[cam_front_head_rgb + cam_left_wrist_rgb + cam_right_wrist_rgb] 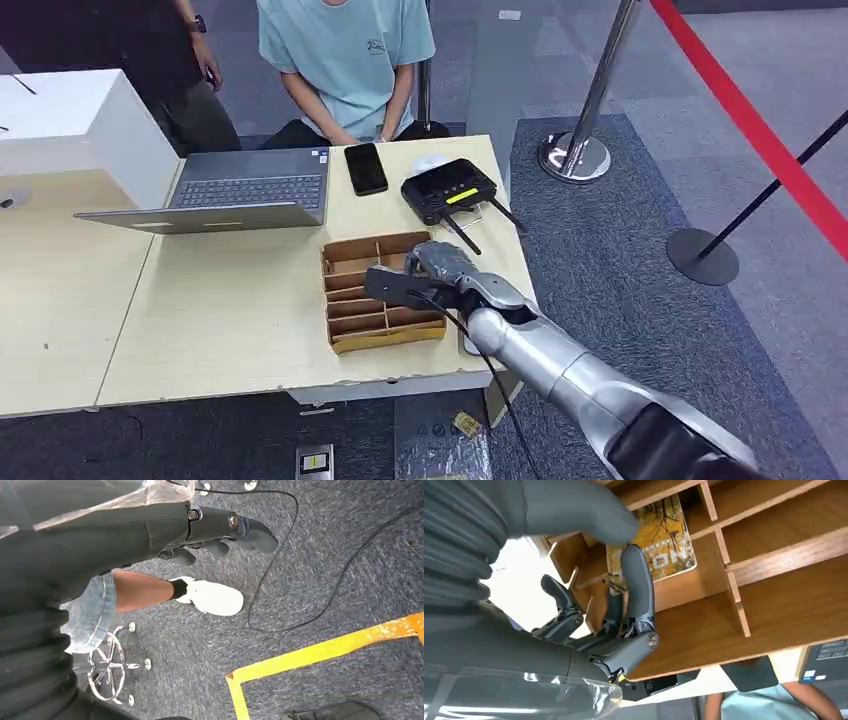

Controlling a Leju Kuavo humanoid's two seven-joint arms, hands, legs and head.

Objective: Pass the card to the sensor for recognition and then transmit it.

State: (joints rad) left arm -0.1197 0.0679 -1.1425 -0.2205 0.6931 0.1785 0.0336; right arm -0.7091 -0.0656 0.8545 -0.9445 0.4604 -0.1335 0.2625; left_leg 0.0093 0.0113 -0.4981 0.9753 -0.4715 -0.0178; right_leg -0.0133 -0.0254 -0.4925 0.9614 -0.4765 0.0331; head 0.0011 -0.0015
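In the head view the right hand [425, 272] covers the right side of the cardboard divider box [381, 290], so the card cannot be seen from there. The right wrist view shows it: one card [659, 540], printed with a yellow-and-brown autumn tree scene and pale lettering that is partly masked by a dark finger and too cut off to read. It stands upright in one of the box's compartments, its corner against a wooden partition. The thumb [589, 510] presses from one side of the card and a dark finger [638, 580] lies across its face, so the hand pinches the card while the other fingers stay spread nearby.

The left hand [220, 532] hangs over blue-grey carpet, its dark fingers loosely curled and parted, holding nothing. Near it are one white shoe [215, 597] on a person's foot, a black cable [280, 580] and a strip of yellow floor tape [320, 652].

On the pale wooden table [200, 310] stand one open laptop [235, 195], one black smartphone [366, 168] and one black handheld device [450, 190] with a lit yellow-green strip and two antennas; whether it is the sensor cannot be told. Two people are at the far edge, cut off at the top: one in a light teal T-shirt [345, 55], one in dark clothes [185, 70].
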